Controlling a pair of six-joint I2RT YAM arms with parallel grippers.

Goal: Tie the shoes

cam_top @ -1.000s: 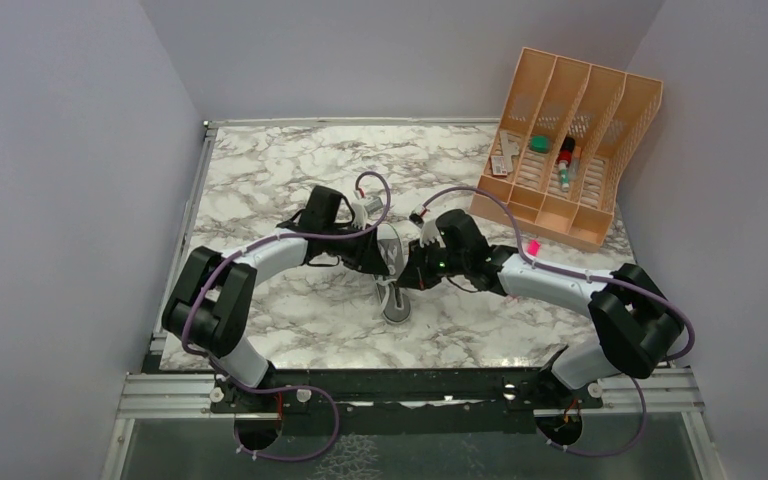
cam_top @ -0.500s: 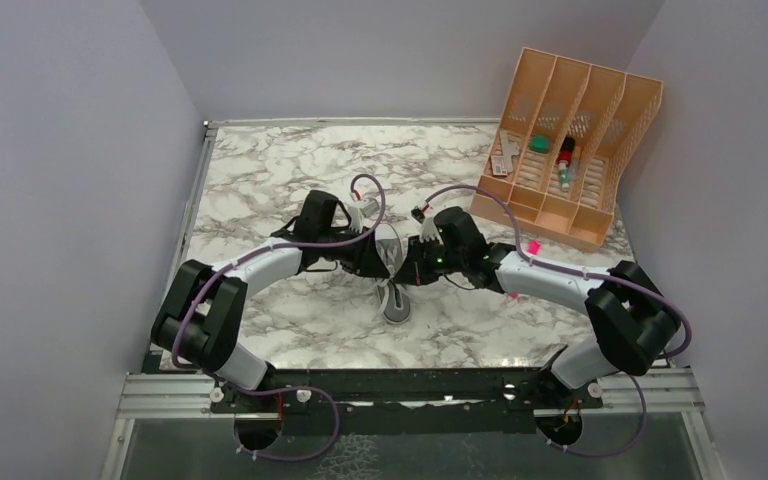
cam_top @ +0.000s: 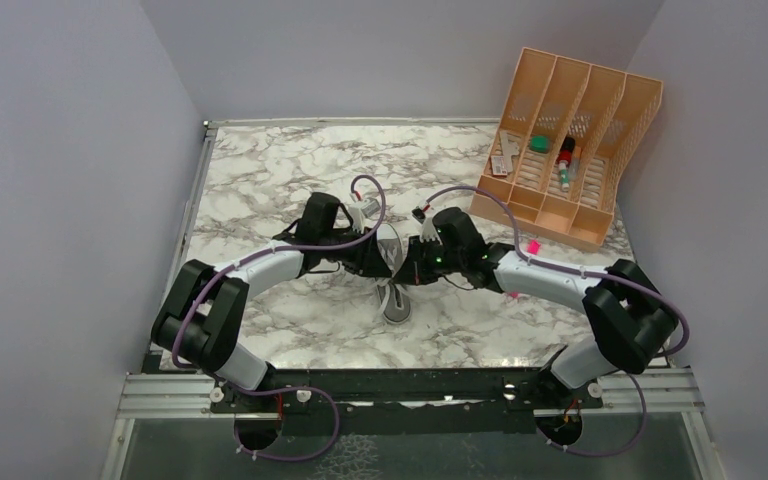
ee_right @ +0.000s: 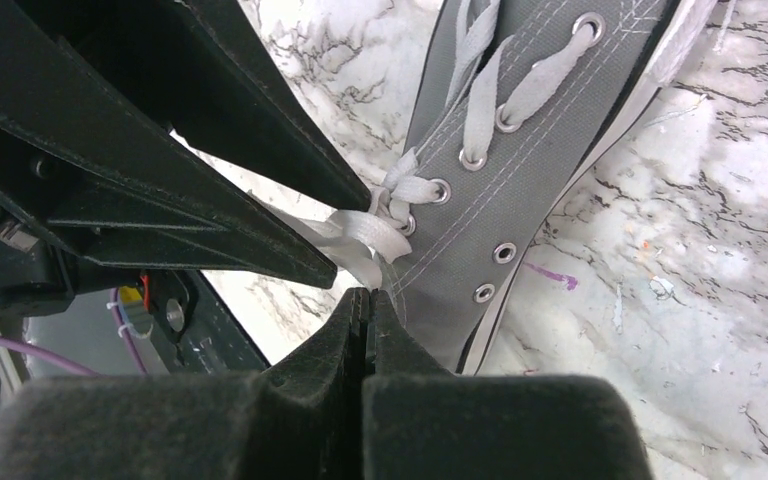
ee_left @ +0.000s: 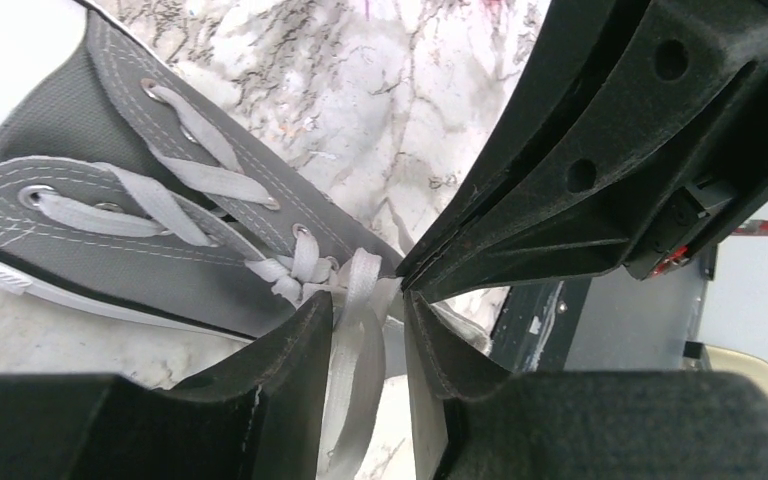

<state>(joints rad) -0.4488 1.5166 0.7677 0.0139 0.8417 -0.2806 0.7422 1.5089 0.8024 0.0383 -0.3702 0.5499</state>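
A small grey canvas shoe [cam_top: 396, 303] with white laces lies mid-table, partly hidden under both grippers. In the left wrist view the shoe [ee_left: 110, 240] sits upper left, its laces meeting in a knot. My left gripper [ee_left: 365, 305] is open, and a loop of white lace [ee_left: 358, 340] hangs between its fingers, against the left one. My right gripper [ee_right: 363, 295] is shut, its tips pinching the end of the lace loop [ee_right: 355, 240] beside the shoe [ee_right: 530, 170]. From above, the left gripper [cam_top: 388, 262] and right gripper [cam_top: 407, 272] meet tip to tip over the shoe.
A peach desk organizer [cam_top: 600, 160] holding small items stands at the back right. A small pink object [cam_top: 533, 246] lies near the right arm. Walls close in on the left, back and right, and a metal rail [cam_top: 185, 240] runs along the table's left edge.
The left arm's elbow has swung left and toward the near edge, and the right arm has edged left. Both grippers stay at the shoe's laces.
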